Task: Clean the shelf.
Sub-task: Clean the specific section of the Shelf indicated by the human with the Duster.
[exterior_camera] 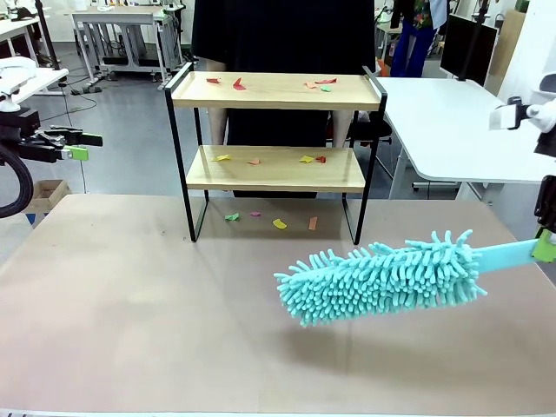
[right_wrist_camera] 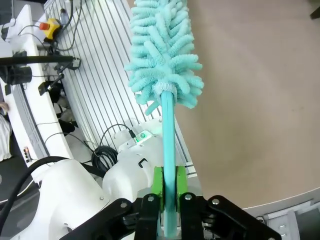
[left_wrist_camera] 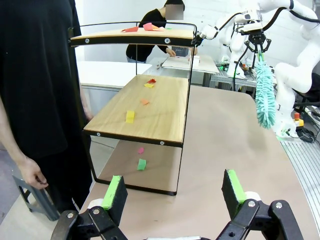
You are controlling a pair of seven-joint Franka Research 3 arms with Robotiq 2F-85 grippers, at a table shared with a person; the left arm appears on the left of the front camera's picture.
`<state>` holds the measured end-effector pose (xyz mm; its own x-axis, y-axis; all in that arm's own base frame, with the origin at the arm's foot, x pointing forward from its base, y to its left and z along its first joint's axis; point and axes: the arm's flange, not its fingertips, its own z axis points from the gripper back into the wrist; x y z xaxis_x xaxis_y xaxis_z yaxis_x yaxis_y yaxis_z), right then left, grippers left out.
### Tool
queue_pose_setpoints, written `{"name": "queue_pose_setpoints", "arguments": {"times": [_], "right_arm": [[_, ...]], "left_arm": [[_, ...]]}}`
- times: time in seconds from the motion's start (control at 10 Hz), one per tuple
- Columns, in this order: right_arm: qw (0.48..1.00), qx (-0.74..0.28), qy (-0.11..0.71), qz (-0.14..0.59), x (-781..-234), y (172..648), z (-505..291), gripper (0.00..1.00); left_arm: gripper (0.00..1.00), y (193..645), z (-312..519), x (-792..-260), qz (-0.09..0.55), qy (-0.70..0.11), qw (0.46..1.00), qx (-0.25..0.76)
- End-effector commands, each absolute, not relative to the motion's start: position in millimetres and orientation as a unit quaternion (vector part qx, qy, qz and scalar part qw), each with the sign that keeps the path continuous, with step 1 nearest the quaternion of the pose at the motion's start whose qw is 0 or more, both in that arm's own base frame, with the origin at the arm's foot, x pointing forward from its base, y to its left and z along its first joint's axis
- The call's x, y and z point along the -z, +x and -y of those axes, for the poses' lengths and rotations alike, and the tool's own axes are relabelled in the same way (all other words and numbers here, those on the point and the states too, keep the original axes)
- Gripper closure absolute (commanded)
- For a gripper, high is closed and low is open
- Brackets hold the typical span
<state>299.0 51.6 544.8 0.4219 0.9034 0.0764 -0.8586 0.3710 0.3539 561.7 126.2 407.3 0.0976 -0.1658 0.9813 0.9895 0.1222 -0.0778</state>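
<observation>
Shaggy teal duster; wood/blk-metal shelf

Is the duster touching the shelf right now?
Apart. The left wrist view shows the duster hanging clear of the shelf, with open table between them.

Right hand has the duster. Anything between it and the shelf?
Nothing visible. The duster, gripped in the right hand, hangs over bare table in front of the shelf, with open space between them. Paper scraps lie flat at the shelf's foot. The person stands behind the shelf.
</observation>
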Motion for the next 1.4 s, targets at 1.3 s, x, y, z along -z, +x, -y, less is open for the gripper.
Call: {"name": "queue_pose_setpoints", "arguments": {"times": [1.3], "right_arm": [[0.825,-0.534,0.172,-0.065,-544.8,299.0,-51.6,0.87]], "left_arm": [[0.0,560.8,-125.7,-409.5,0.463,-0.445,0.589,0.491]]}}
